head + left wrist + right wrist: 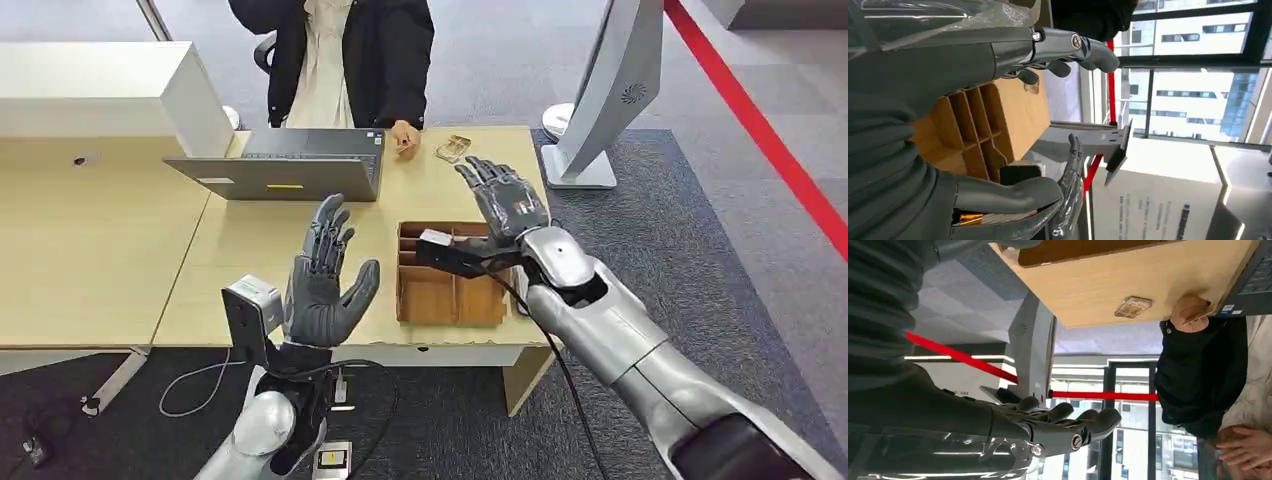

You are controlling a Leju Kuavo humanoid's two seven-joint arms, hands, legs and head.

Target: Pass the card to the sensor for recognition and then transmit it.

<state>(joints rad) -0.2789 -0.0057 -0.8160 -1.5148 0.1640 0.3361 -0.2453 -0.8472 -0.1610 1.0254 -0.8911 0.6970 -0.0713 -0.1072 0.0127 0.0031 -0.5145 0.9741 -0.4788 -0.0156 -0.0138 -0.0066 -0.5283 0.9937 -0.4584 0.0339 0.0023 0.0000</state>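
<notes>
Clearly both empty: left hand raised with fingers spread, right hand open above brown compartmented cardboard tray on pale wooden tabletop, likely poised to pick. Card not discernible; small clear-wrapped item near person's hand.
</notes>
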